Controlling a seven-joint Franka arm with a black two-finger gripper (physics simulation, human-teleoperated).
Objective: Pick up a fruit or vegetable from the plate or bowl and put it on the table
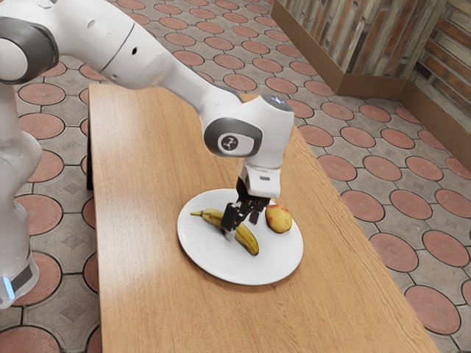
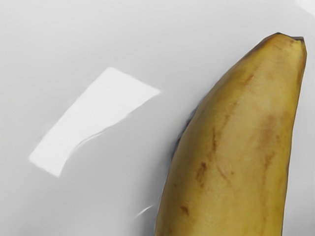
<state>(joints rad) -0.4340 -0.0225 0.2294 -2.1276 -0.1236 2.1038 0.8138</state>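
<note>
1. The fingers [image 1: 229,219] of the gripper [image 1: 242,227] stand apart, open, low over the plate and around the middle of the banana.
2. The banana [image 1: 248,241] lies on the plate; the wrist view shows its blunt, dark-tipped end and the brown streaks on its yellow skin.
3. The round white plate [image 1: 210,262] carries a bright patch of glare beside the banana in the wrist view.
4. A yellow fruit with red patches [image 1: 279,219] sits on the same plate, apart from the banana, near the rim.
5. The plate rests on the wooden table [image 1: 154,309].
6. Beyond the table is a floor [image 1: 390,250] with round reddish tiles, then a wood-panelled wall [image 1: 375,40].
</note>
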